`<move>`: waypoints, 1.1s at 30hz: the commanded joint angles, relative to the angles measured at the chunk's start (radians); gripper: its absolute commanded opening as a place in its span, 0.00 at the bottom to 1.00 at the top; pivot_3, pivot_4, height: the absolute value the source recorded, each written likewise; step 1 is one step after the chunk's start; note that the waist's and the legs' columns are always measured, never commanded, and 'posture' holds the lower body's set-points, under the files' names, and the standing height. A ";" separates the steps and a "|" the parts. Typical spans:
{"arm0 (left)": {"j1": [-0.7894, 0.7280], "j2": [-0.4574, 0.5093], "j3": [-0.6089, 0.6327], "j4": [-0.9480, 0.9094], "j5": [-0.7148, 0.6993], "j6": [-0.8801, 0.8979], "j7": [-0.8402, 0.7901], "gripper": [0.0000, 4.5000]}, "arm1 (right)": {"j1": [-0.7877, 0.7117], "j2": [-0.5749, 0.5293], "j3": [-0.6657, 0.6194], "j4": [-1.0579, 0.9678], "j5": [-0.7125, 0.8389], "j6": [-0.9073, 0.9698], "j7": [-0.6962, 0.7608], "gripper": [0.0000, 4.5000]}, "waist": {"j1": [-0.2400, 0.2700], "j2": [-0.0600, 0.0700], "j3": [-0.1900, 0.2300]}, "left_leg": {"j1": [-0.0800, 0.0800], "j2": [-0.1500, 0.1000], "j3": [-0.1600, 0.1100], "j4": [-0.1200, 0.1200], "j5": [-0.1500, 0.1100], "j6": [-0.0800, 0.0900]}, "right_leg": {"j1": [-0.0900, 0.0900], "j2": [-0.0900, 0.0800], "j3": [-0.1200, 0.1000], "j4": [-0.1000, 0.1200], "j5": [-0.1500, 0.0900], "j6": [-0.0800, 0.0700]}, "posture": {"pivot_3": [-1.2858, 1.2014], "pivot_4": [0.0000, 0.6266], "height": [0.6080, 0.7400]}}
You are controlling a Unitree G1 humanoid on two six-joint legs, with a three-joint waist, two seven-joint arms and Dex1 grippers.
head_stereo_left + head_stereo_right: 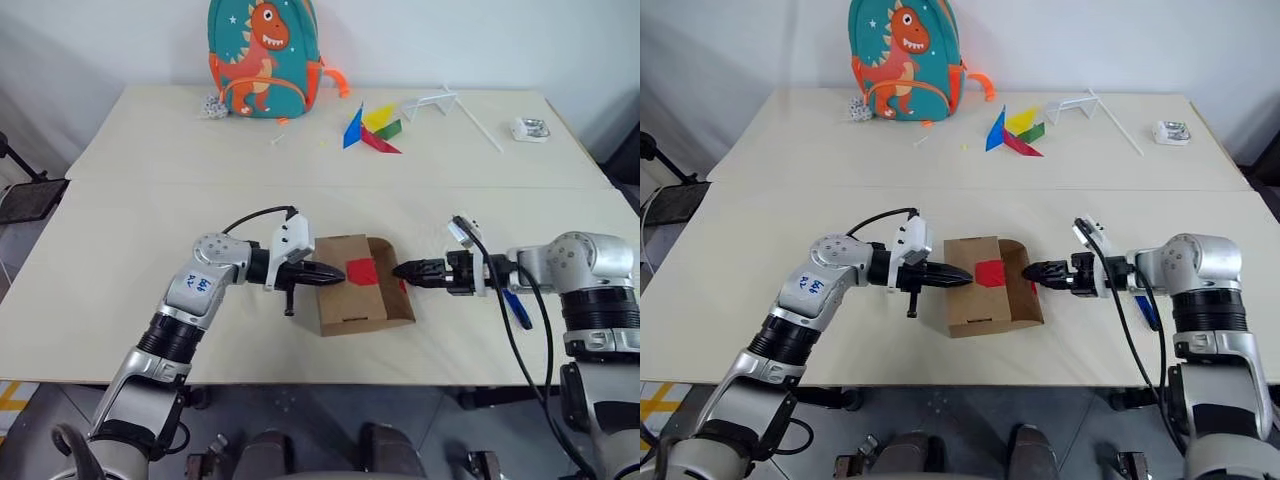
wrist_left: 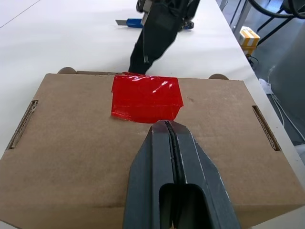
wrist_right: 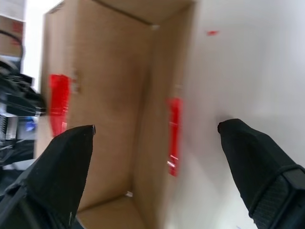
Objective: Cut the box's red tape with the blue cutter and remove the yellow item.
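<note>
The box [image 1: 352, 287] lies near the front edge of the tabletop [image 1: 120, 200], between your two hands, its long axis running roughly front to back with the far end turned slightly to your left; its brown top face is up and a rounded flap stands along its right side. The red tape [image 1: 362, 270] sits on the top face toward the right edge; in your right wrist view a second strip of red shows on the side wall below that edge. Your left hand [image 1: 335, 275] comes in from the left, fingers pressed together, pinching nothing, tips resting on the box's top just short of the tape and pointing to the right. Your right hand [image 1: 404, 270] comes in from the right, pointing left at the box's flap side; the right wrist view shows its two black fingers [image 3: 66, 162] spread wide with the box wall between them, nothing gripped. The blue cutter [image 1: 515, 305] lies flat on the tabletop to the right of the box, partly hidden behind your right forearm, with its long axis running front to back. Farther back, a paper pinwheel [image 1: 372, 128] lies beside a white stick [image 1: 478, 125], a small white object [image 1: 530, 129] sits at the far right, and a teal dinosaur backpack [image 1: 262, 55] stands at the far edge. No writing on the box can be read.
</note>
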 commanded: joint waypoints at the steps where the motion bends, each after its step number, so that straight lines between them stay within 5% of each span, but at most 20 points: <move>1: -0.003 0.006 -0.005 0.002 0.019 0.007 0.016 0.00 | 0.000 0.043 0.005 0.028 0.012 0.024 0.030 0.97 | 0.000 0.000 0.000 | 0.000 0.000 0.000 0.000 0.000 0.000 | 0.000 0.000 0.000 0.000 0.000 0.000 | 0.52 0.24 1.00; 7: -0.001 0.013 -0.003 -0.008 0.018 0.015 0.019 0.00 | 0.006 0.049 -0.009 0.099 -0.029 -0.011 0.037 0.97 | 0.001 0.000 0.000 | 0.000 0.000 0.000 0.000 0.000 0.000 | 0.000 0.000 0.000 0.000 0.000 0.000 | 0.52 0.24 1.00; 12: 0.005 0.021 -0.002 -0.021 0.019 0.022 0.021 0.00 | 0.009 0.039 -0.042 0.166 -0.043 -0.035 0.033 0.68 | 0.003 0.000 0.000 | 0.000 0.000 0.000 0.000 0.000 0.000 | 0.000 0.000 0.000 0.001 0.000 0.000 | 0.52 0.24 1.00; 28: 0.004 0.017 -0.011 -0.028 0.017 0.035 0.023 0.00 | 0.021 0.092 0.029 0.120 -0.087 -0.022 0.013 0.68 | -0.005 0.000 0.000 | 0.001 0.000 0.000 0.001 0.000 0.000 | 0.000 0.000 0.000 0.002 0.000 0.000 | 0.52 0.24 1.00; 33: 0.005 0.015 -0.011 -0.030 0.017 0.038 0.026 0.00 | 0.032 0.101 0.025 0.108 -0.109 -0.023 -0.004 0.40 | -0.010 0.000 0.000 | 0.001 0.000 0.000 0.001 0.000 0.000 | 0.000 0.000 0.000 0.003 0.000 0.000 | 0.52 0.24 1.00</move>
